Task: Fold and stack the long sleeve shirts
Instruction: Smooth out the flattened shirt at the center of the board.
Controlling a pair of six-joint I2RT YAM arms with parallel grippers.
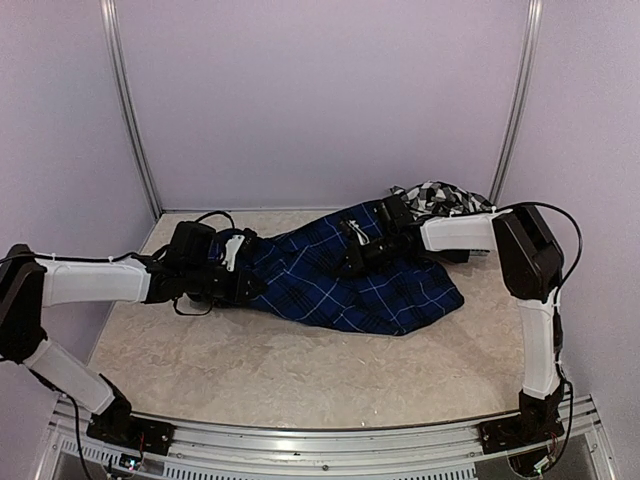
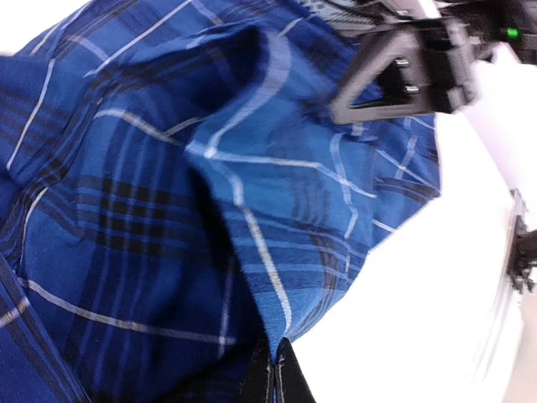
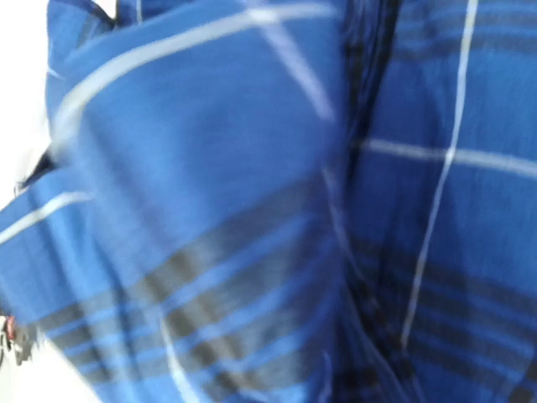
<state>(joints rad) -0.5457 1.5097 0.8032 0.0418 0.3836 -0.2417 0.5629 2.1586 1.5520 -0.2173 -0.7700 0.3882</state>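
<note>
Blue shirt (image 2: 151, 252) fills both wrist views. The left claw (image 2: 275, 365) pinches its edge; the right claw (image 1: 352, 262) I cannot tell. It lies unfolded mid-tabletop (image 1: 250, 385) and the checked shirt (image 1: 437, 197) sits crumpled at one o'clock, so nothing is stacked.

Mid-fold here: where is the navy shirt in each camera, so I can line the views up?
Top external: navy shirt lies across the centre of the picture.
Left wrist: it fills the left and centre, with a raised fold running to the bottom edge.
Right wrist: it fills nearly the whole frame, blurred.
Shared landmark: right claw, on the shirt in top external, upper right in left wrist.
</note>
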